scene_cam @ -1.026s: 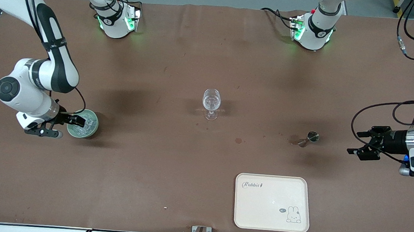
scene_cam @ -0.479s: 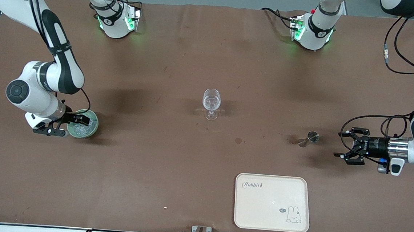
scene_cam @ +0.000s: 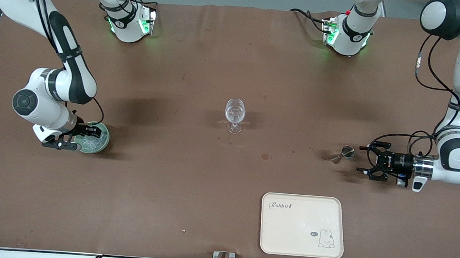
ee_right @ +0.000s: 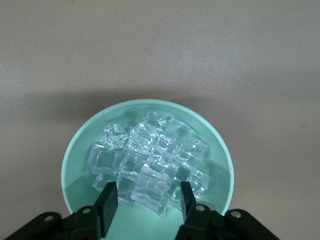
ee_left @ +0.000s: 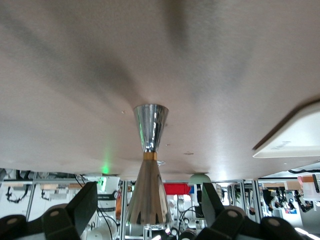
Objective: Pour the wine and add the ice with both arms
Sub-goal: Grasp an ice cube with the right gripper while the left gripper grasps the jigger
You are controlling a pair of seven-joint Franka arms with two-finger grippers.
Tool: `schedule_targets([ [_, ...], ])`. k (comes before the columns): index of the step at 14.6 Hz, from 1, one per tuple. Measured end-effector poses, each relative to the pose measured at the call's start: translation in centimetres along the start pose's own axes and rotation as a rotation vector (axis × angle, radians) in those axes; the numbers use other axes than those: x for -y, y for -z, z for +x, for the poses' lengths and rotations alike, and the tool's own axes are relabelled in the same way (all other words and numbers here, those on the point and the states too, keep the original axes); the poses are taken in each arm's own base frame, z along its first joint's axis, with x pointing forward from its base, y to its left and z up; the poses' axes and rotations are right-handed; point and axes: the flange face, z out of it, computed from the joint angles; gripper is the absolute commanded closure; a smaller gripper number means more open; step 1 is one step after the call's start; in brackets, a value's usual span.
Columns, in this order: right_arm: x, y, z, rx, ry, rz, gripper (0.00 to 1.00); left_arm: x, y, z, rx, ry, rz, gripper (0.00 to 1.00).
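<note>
The ice [ee_right: 150,150] is a heap of clear cubes in the pale green bowl [ee_right: 75,155]. My right gripper [ee_right: 146,197] is open, low in the bowl, with one finger on either side of a cube. In the front view this gripper [scene_cam: 86,135] is over the bowl [scene_cam: 106,138] at the right arm's end of the table. My left gripper [scene_cam: 360,159] is open, level with the table, just beside a small metal jigger [scene_cam: 345,153]. The jigger [ee_left: 150,165] stands upright in line with the open fingers [ee_left: 82,205]. A clear stemmed glass [scene_cam: 235,114] stands mid-table.
A cream tray [scene_cam: 302,225] with a rabbit print lies nearer to the front camera than the jigger; its corner shows in the left wrist view [ee_left: 295,135]. A small dark stain [scene_cam: 265,156] marks the brown table cover between the glass and the jigger.
My left gripper has moved in toward the jigger and now sits just beside it. My right gripper has shifted and sunk lower into the bowl over the ice.
</note>
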Motion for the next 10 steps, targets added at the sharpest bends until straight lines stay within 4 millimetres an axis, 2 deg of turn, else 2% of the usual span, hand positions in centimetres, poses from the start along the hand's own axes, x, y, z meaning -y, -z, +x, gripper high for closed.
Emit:
schedule_targets([
  [4, 0.1, 0.2, 0.2, -0.022, 0.001, 0.000, 0.47, 0.4, -1.1, 1.2, 0.026, 0.014, 0.009, 0.13],
  [8, -0.1, -0.1, 0.3, -0.029, -0.005, -0.001, 0.62, 0.7, -2.2, 2.5, 0.055, 0.003, 0.003, 0.17],
  [10, -0.3, -0.1, 0.3, -0.029, -0.008, -0.001, 0.76, 1.0, -3.0, 3.1, 0.084, 0.001, -0.010, 0.18],
])
